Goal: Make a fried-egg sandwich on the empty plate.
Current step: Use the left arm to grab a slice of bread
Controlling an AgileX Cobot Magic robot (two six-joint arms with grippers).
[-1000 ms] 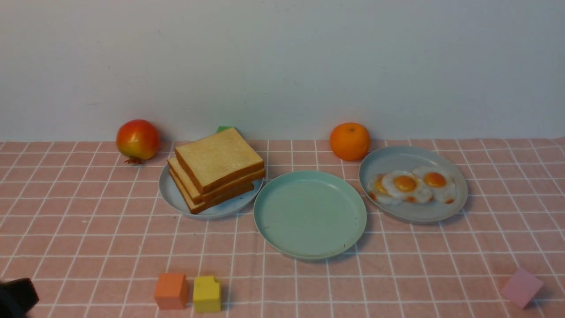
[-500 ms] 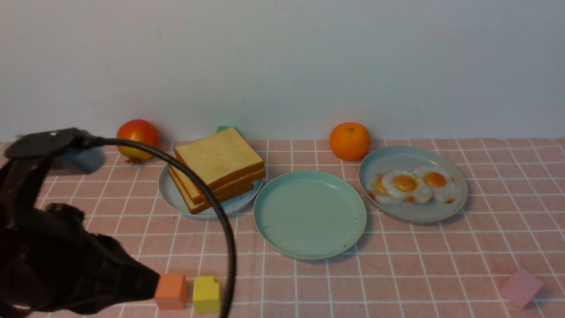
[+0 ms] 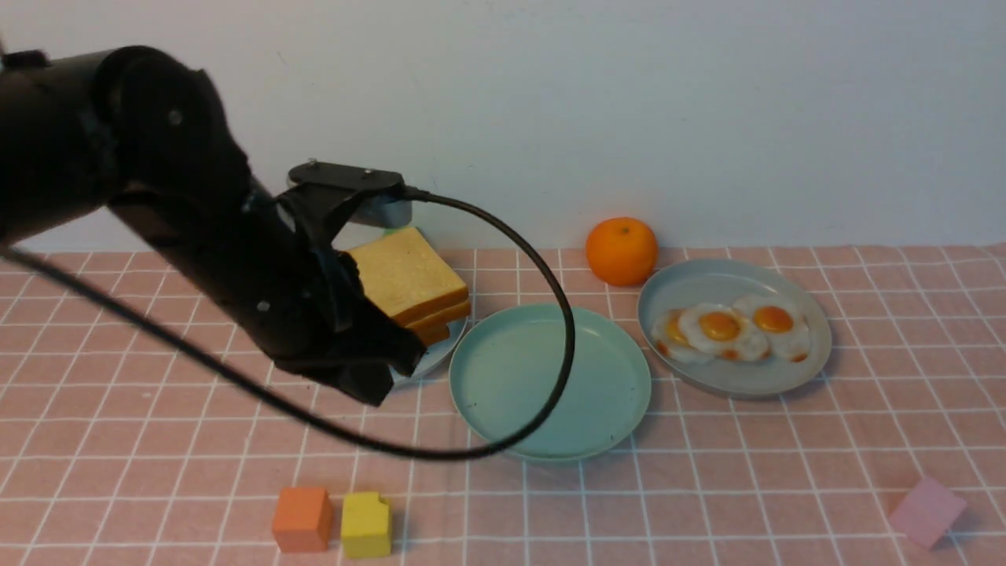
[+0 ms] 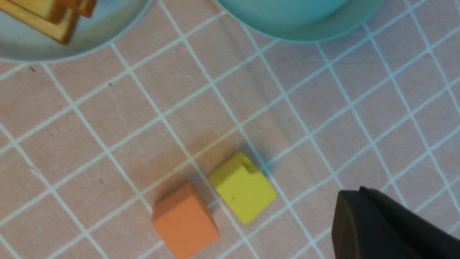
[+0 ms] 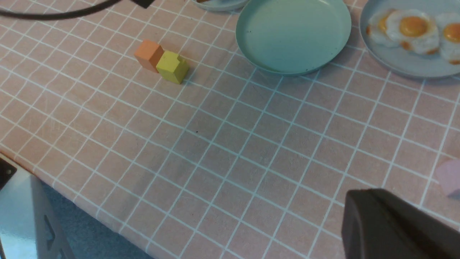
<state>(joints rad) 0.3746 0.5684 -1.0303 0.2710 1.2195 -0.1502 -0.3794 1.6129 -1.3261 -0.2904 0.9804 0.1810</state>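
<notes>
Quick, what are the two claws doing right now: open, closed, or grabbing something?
Left gripper: closed; nothing seen in it.
Right gripper: cannot tell; only a dark edge shows.

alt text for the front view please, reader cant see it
The robot's black left arm extends over a pink checked tablecloth, hiding part of a toast stack. To its right sit an empty mint-green plate and a grey-blue plate of fried eggs, an orange behind them. An orange block, a yellow block and a pink block lie nearest the camera.
</notes>
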